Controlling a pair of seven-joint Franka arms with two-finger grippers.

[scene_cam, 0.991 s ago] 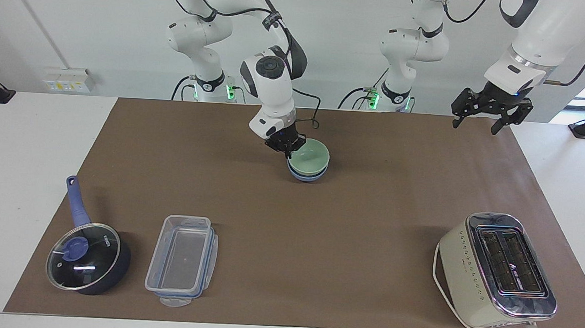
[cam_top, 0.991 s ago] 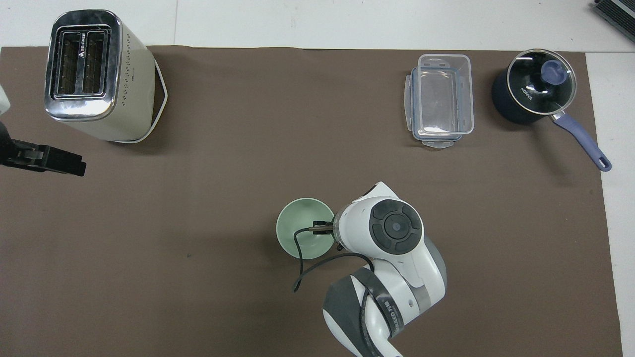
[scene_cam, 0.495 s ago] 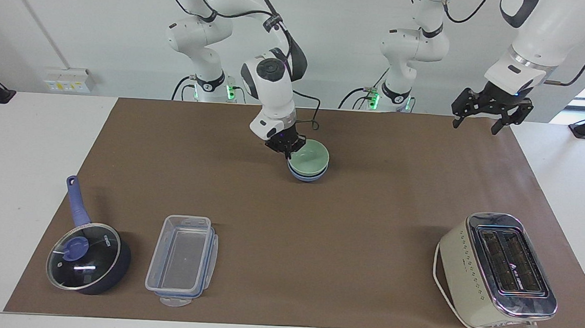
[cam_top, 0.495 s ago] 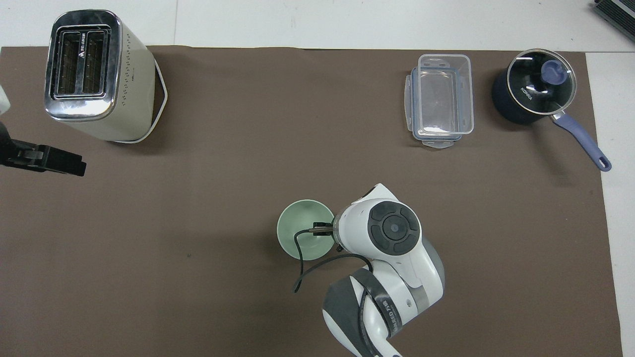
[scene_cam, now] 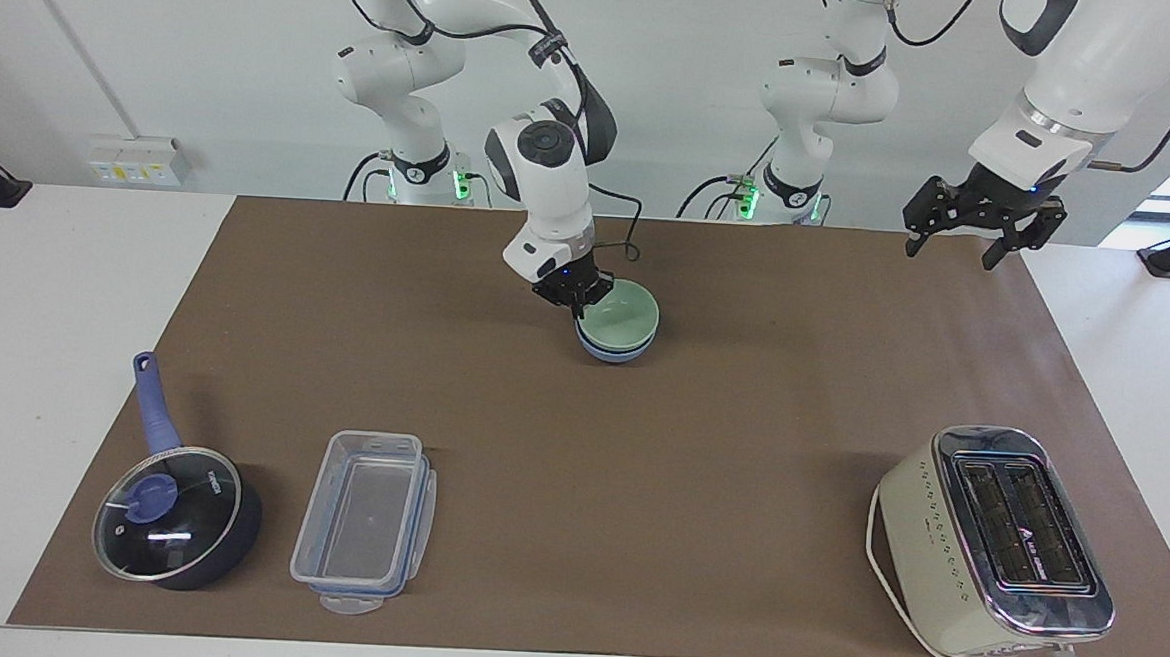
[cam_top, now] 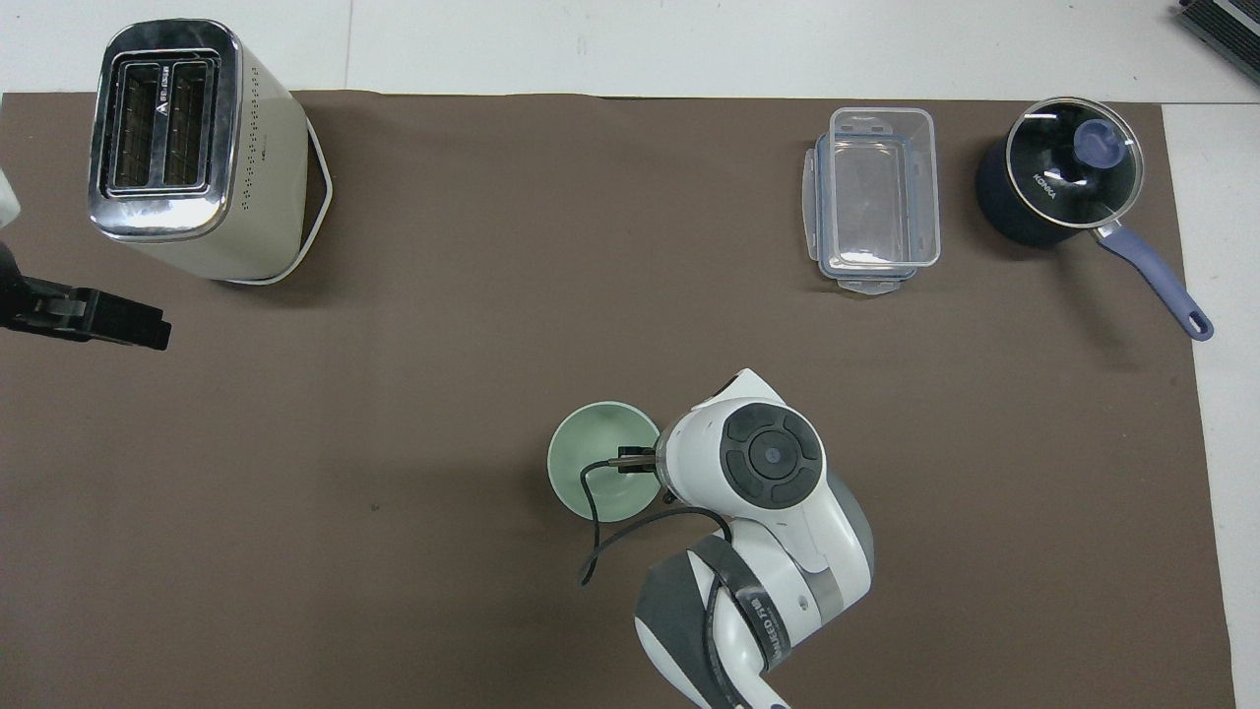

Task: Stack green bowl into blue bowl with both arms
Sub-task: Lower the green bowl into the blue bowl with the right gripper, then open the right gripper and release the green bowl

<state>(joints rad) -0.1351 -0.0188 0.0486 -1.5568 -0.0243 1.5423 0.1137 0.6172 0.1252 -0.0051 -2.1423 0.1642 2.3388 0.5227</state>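
while my right gripper stays out of it no longer, i see its fingers pinched tight on the rim of the green bowl, which sits nested in the blue bowl mid-mat, nearer the robots than the toaster. my left gripper waits spread wide in the air over the mat's corner at its own end. on the saucepan lid i read "konka"; the toaster's logo plate is too small to read. a clear container lies beside the saucepan.
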